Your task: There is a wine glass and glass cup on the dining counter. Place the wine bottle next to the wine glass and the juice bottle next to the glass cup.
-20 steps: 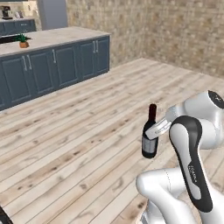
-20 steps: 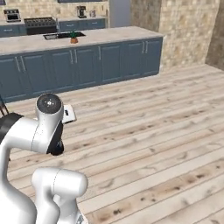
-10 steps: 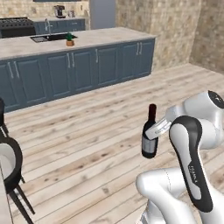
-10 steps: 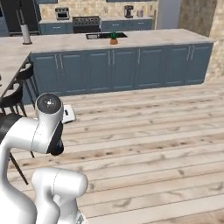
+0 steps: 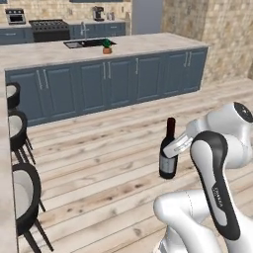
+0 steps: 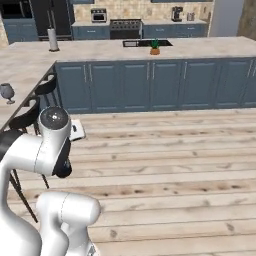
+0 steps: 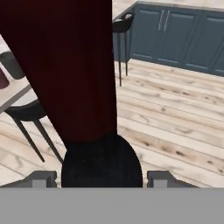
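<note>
Currently | gripper (image 5: 170, 148) clamped on slim dark glossy wine bottle (image 5: 169, 157), upright | wine glass (image 6: 7, 92) on marbled dining counter (image 6: 20, 70)

The white arm is rising from its base, folding at a dark-jointed elbow and reaching forward at about mid-height. The gripper (image 5: 170, 148) is clamping the wine bottle (image 5: 169, 150) just below the neck — holding it upright, clear of the floor. In the hand view the fingertips (image 7: 41, 178) are flanking the bottle's dark body — one on each side.
</note>
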